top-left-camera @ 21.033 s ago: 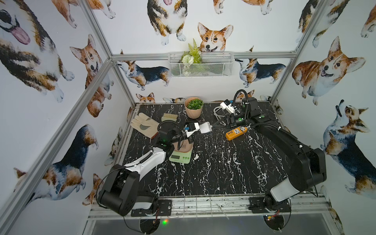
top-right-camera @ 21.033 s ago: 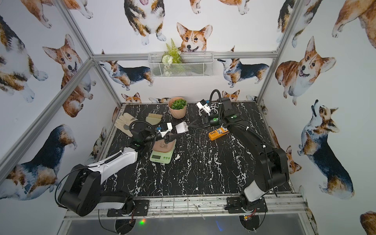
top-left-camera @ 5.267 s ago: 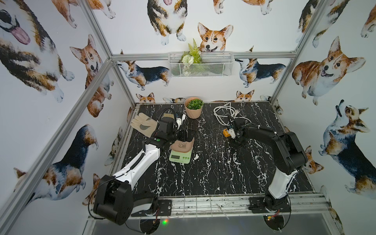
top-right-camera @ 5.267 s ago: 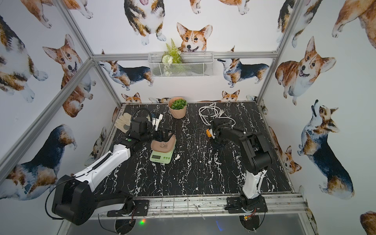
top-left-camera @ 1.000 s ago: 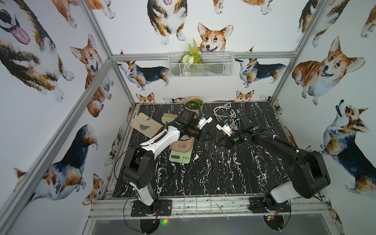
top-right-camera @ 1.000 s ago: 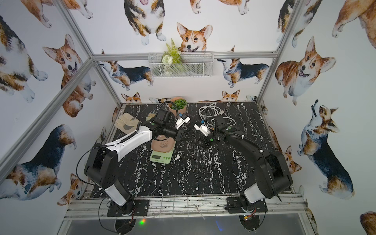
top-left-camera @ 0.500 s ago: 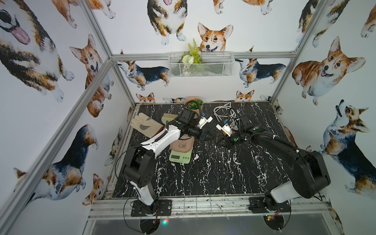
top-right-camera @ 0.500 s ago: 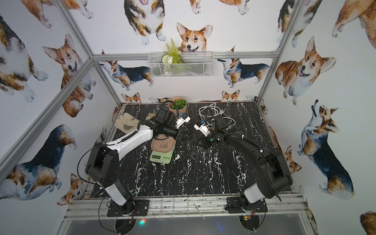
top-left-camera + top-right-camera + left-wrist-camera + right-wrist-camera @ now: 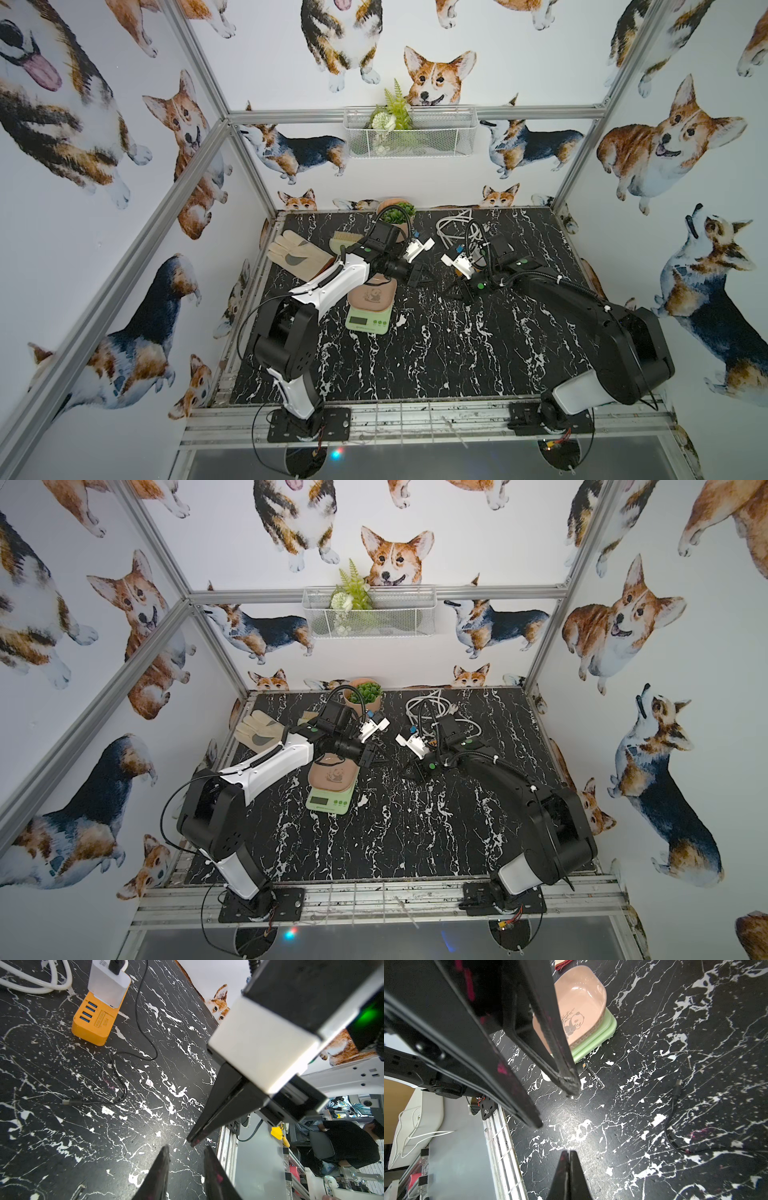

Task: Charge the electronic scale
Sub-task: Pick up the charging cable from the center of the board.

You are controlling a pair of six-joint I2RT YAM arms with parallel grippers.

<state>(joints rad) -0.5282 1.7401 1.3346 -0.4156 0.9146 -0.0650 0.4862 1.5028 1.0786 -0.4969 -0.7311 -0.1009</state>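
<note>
Electronic scale (image 9: 374,326) on the black, white-veined bench (image 9: 436,357), left of centre in both top views. It has a small, pale green, square body with rounded corners. Its grey digital display (image 9: 360,320) and a row of green buttons sit along the edge facing the bench's near rail. A pink rounded-square dish (image 9: 581,997) rests on its platform. The right wrist view shows the dish's glossy inside, a black-and-white panda print (image 9: 574,1022) on its floor, and two stepped pale green layers of the body under its rim. In both top views the left arm's wrist crosses above the far part of the dish and hides that corner. Left pincer (image 9: 187,1148): fingers apart with nothing between them, over bare bench just beside the scale. Right pincer (image 9: 568,1153): fingers pressed together and empty, its tip near the left pincer's tips. Whether either tip touches the bench cannot be told. An orange power strip (image 9: 91,1022) with blue USB ports lies farther along the bench. A white adapter (image 9: 108,982) is plugged into it, and a thick white cord (image 9: 41,987) loops behind it. A thin black cable (image 9: 125,1089) runs from the adapter in loose curves. Its plug end (image 9: 69,1102) lies flat on the bench, apart from the scale. A pale work glove (image 9: 297,257), a brush (image 9: 345,240) and a potted succulent (image 9: 397,215) sit toward the back edge.
</note>
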